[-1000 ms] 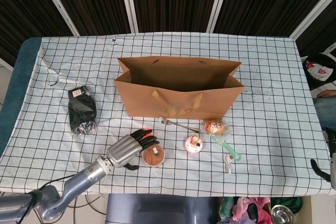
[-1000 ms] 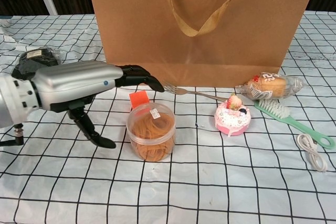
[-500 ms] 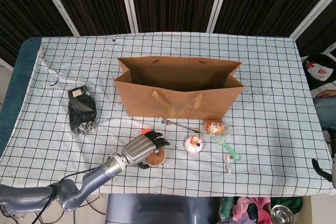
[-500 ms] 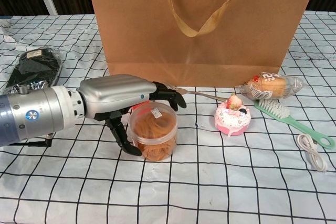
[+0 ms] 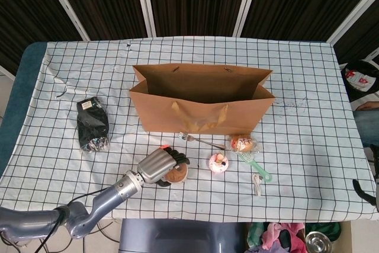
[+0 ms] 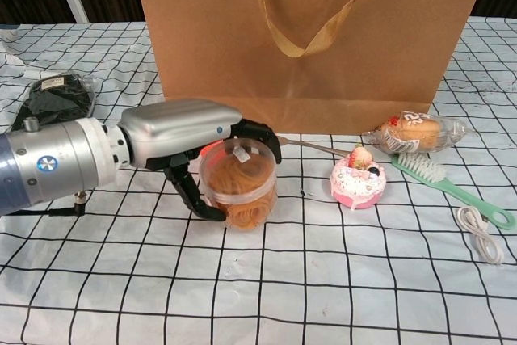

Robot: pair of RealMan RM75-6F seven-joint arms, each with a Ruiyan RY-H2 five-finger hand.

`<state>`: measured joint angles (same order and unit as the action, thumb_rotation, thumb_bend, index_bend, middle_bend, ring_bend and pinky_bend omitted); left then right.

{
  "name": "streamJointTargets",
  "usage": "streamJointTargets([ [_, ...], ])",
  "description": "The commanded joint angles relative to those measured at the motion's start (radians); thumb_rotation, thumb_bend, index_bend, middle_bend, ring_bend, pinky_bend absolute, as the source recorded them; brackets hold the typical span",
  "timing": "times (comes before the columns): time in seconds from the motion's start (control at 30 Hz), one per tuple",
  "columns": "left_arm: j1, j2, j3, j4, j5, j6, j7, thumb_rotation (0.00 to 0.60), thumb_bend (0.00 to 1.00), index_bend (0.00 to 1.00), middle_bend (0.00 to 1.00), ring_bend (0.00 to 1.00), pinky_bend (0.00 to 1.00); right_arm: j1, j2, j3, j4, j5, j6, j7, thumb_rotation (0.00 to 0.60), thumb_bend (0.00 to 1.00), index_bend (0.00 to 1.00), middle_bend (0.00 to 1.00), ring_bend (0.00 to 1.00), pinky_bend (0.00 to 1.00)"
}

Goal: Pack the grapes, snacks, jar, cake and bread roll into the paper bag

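My left hand (image 6: 174, 139) (image 5: 157, 165) grips the clear jar (image 6: 240, 182) (image 5: 177, 173) of orange-brown rings, fingers over its lid and thumb against its left side. The jar leans a little, in front of the upright open paper bag (image 6: 307, 38) (image 5: 201, 96). A pink cake (image 6: 358, 180) (image 5: 218, 162) stands right of the jar. The wrapped bread roll (image 6: 414, 132) (image 5: 243, 143) lies by the bag's front right corner. A black snack packet (image 5: 93, 124) (image 6: 52, 98) lies at the left. Only a dark tip of my right hand (image 5: 357, 187) shows at the right edge.
A fork (image 6: 303, 145) (image 5: 201, 140) lies along the bag's foot. A green brush (image 6: 448, 183) (image 5: 256, 165) and a white cable (image 6: 481, 236) (image 5: 257, 185) lie right of the cake. A red tag (image 5: 164, 147) sits behind the jar.
My left hand moved right from beside the jar and closed around it. The jar now sits slightly higher in the chest view and is tilted.
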<state>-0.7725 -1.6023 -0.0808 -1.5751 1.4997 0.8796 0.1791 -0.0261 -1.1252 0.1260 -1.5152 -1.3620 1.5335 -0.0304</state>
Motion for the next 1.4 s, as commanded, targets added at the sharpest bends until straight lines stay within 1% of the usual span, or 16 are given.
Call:
streamJointTargets([
  [0.03, 0.005, 0.047, -0.016, -0.066, 0.033, 0.049, -0.018, 0.600, 0.31, 0.34, 0.43, 0.31, 0.36, 0.000, 0.000, 0.001, 0.000, 0.001, 0.000, 0.001, 0.600, 0.23, 0.07, 0.10, 0.20, 0.23],
  [0.2, 0.019, 0.141, -0.030, -0.205, 0.101, 0.131, -0.063, 0.600, 0.31, 0.34, 0.43, 0.31, 0.36, 0.001, -0.001, -0.002, 0.000, -0.001, -0.003, -0.004, 0.600, 0.23, 0.07, 0.10, 0.20, 0.23],
  [0.37, 0.028, 0.226, -0.061, -0.318, 0.195, 0.230, -0.057, 0.600, 0.31, 0.34, 0.43, 0.31, 0.36, 0.001, -0.004, -0.001, 0.001, 0.001, -0.001, -0.010, 0.600, 0.23, 0.07, 0.10, 0.20, 0.23],
  [0.43, 0.028, 0.257, -0.089, -0.356, 0.217, 0.264, -0.030, 0.600, 0.31, 0.34, 0.43, 0.31, 0.36, 0.000, -0.004, -0.001, 0.000, 0.001, -0.001, -0.008, 0.600, 0.23, 0.07, 0.10, 0.20, 0.23],
  [0.5, 0.026, 0.272, -0.126, -0.369, 0.223, 0.291, 0.016, 0.600, 0.31, 0.33, 0.43, 0.31, 0.36, 0.000, -0.004, 0.000, -0.001, 0.000, 0.001, -0.009, 0.600, 0.23, 0.07, 0.10, 0.20, 0.23],
  [0.53, 0.022, 0.280, -0.170, -0.372, 0.209, 0.313, 0.058, 0.600, 0.31, 0.33, 0.43, 0.31, 0.36, -0.001, -0.003, 0.000, -0.001, 0.000, 0.003, -0.008, 0.600, 0.23, 0.08, 0.10, 0.20, 0.23],
  [0.57, 0.008, 0.281, -0.221, -0.373, 0.165, 0.315, 0.084, 0.600, 0.31, 0.33, 0.43, 0.31, 0.36, -0.001, -0.003, 0.001, 0.000, 0.002, 0.002, -0.007, 0.600, 0.23, 0.08, 0.10, 0.20, 0.23],
  [0.63, -0.027, 0.273, -0.282, -0.365, 0.115, 0.301, 0.107, 0.600, 0.31, 0.34, 0.42, 0.31, 0.36, 0.000, -0.004, 0.000, 0.002, 0.003, -0.001, -0.005, 0.600, 0.23, 0.08, 0.10, 0.20, 0.23],
  [0.7, -0.067, 0.237, -0.337, -0.314, 0.109, 0.322, 0.109, 0.600, 0.31, 0.36, 0.42, 0.31, 0.36, 0.002, -0.006, -0.001, 0.005, 0.004, -0.006, -0.006, 0.600, 0.23, 0.07, 0.10, 0.20, 0.23],
  [0.77, -0.100, 0.203, -0.367, -0.254, 0.118, 0.341, 0.107, 0.600, 0.31, 0.37, 0.42, 0.31, 0.36, 0.003, -0.008, -0.002, 0.008, 0.003, -0.009, -0.008, 0.600, 0.23, 0.07, 0.10, 0.20, 0.23],
  [0.83, -0.136, 0.179, -0.398, -0.201, 0.103, 0.341, 0.099, 0.600, 0.31, 0.37, 0.42, 0.31, 0.36, 0.004, -0.010, -0.003, 0.010, 0.004, -0.012, -0.011, 0.600, 0.23, 0.07, 0.10, 0.20, 0.23],
  [0.97, -0.191, 0.156, -0.452, -0.135, 0.024, 0.312, 0.103, 0.600, 0.31, 0.37, 0.42, 0.31, 0.36, 0.004, -0.011, 0.000, 0.011, 0.009, -0.010, -0.011, 0.600, 0.23, 0.07, 0.10, 0.20, 0.23],
  [1.07, -0.218, 0.154, -0.469, -0.104, -0.056, 0.272, 0.132, 0.600, 0.31, 0.37, 0.42, 0.31, 0.36, 0.003, -0.010, 0.001, 0.012, 0.011, -0.010, -0.010, 0.600, 0.23, 0.07, 0.10, 0.20, 0.23],
  [1.23, -0.236, 0.152, -0.469, -0.074, -0.154, 0.238, 0.140, 0.600, 0.31, 0.36, 0.41, 0.30, 0.36, 0.002, -0.009, 0.000, 0.010, 0.009, -0.009, -0.009, 0.600, 0.23, 0.07, 0.10, 0.20, 0.23],
  [1.4, -0.239, 0.148, -0.454, -0.060, -0.190, 0.235, 0.104, 0.600, 0.30, 0.35, 0.40, 0.29, 0.36, 0.000, -0.006, 0.004, 0.010, 0.010, -0.003, -0.003, 0.600, 0.23, 0.07, 0.10, 0.20, 0.23],
])
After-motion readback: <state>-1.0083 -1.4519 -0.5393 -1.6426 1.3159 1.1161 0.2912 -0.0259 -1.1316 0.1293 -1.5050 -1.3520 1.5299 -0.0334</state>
